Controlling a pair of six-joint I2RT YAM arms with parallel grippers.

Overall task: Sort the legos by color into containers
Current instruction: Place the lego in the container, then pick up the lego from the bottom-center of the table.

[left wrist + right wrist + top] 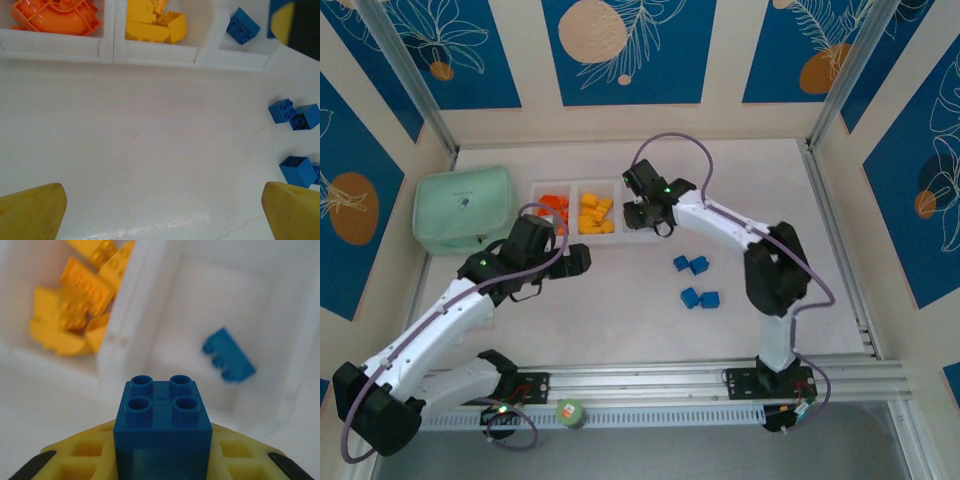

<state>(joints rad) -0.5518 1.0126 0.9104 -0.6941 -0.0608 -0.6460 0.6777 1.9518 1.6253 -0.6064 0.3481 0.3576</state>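
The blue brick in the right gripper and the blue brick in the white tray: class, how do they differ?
The square blue plastic brick is clamped in the right gripper; the second blue plastic brick lies loose in the end compartment of the white plastic tray. The clamped one sits upright, studs up; the loose one lies tilted. Both are blue studded bricks.

White arms carry black joints, yellow fingers (purple cables)
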